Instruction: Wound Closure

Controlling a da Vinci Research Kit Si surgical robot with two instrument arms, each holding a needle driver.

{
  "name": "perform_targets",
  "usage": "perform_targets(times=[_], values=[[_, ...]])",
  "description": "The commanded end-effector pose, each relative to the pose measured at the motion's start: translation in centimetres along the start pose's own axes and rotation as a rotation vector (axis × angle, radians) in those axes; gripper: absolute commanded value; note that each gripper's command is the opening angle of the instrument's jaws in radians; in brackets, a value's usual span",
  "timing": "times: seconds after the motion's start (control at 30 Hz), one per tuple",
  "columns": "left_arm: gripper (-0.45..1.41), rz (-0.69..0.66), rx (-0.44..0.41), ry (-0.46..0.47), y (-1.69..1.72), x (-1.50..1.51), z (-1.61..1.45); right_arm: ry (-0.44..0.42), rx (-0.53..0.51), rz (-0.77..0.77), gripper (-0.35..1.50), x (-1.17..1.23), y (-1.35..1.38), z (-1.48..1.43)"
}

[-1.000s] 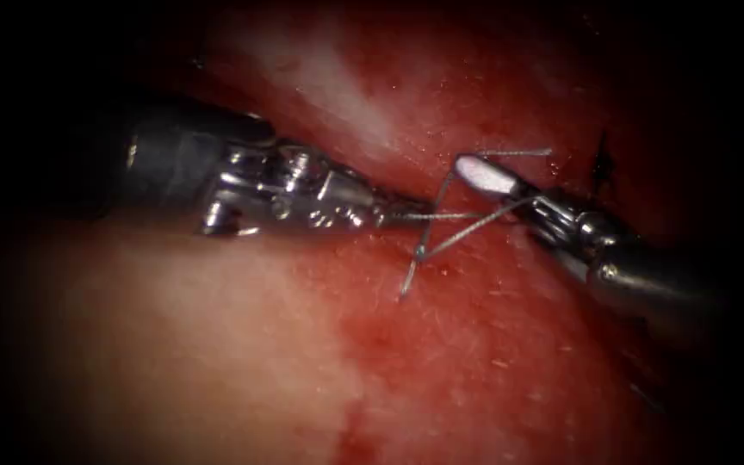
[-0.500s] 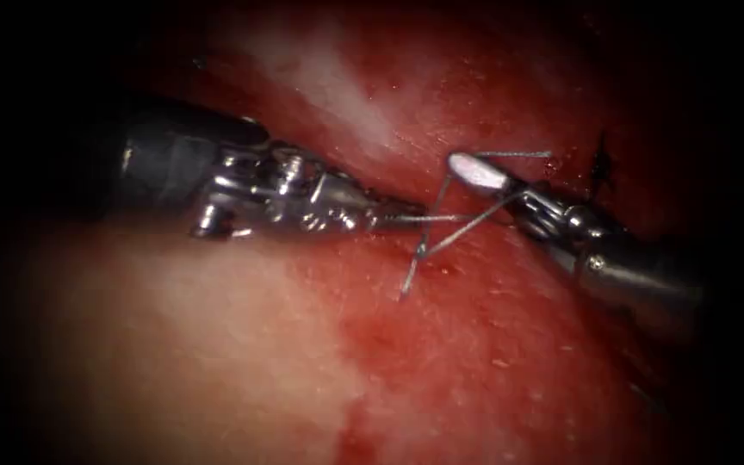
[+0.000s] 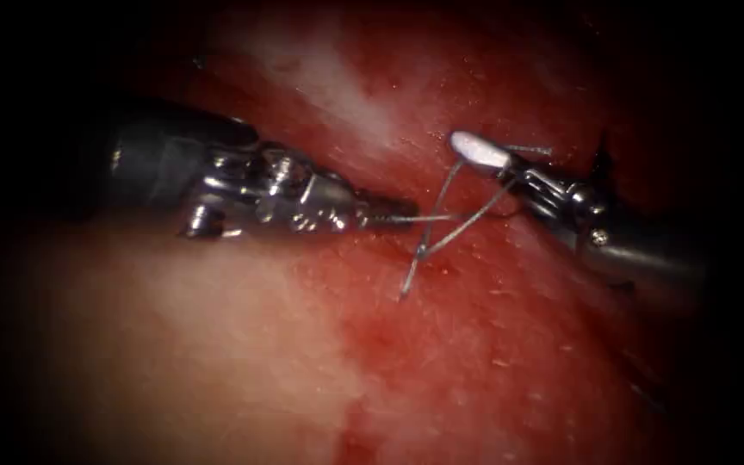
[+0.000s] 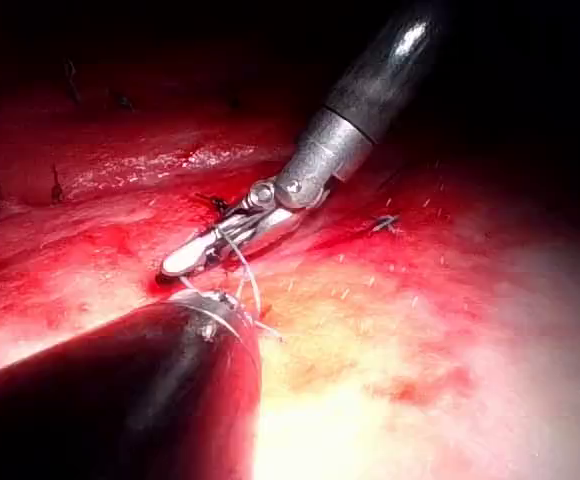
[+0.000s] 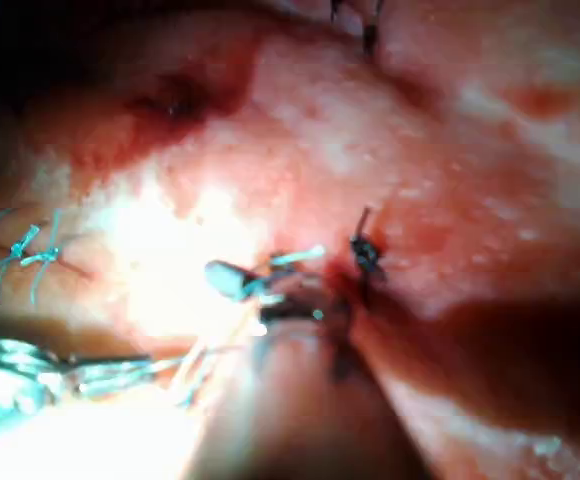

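The left gripper point(image 3: 402, 211) lies over the cut point(image 3: 372, 176) in the tissue point(image 3: 217, 344), its jaws closed on a strand of thread point(image 3: 428, 218) that runs level toward the right. The right gripper point(image 3: 480, 151) sits on the right side of the cut with another strand looped around the base of its jaws and slanting down to a knot point(image 3: 421, 252) on the tissue. From the knot a short thread end point(image 3: 406, 280) sticks downward, and a further strand rises to the right gripper's tip. A dark finished stitch point(image 3: 600, 164) sits just beside the right tool. Red fluid point(image 3: 406, 344) covers the tissue below the knot. Neither gripper holds a needle.
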Motion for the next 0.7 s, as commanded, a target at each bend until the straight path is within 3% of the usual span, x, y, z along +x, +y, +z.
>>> perform_targets(times=[0.03, 0.2, 0.47, 0.63, 0.7], values=[[-0.45, 0.002, 0.0, 0.003, 0.0, 0.01, 0.06, -0.002, 0.005, -0.003, -0.35, -0.02, -0.02, 0.08], [-0.45, 0.007, -0.003, 0.01, 0.02, -0.05, 0.01, -0.026, -0.034, -0.042, -0.35, 0.02, -0.13, 0.0], [-0.45, -0.007, -0.017, -0.022, -0.07, -0.3, -0.01, -0.048, -0.039, -0.177, -0.35, 0.03, -0.58, -0.23], [-0.45, -0.071, -0.044, -0.055, -0.41, -0.71, 0.12, -0.14, 0.037, -0.342, -0.35, -0.18, -1.05, -0.47], [-0.45, -0.084, -0.047, -0.062, -0.47, -0.78, 0.15, -0.142, 0.038, -0.364, -0.35, -0.2, -1.08, -0.49]])
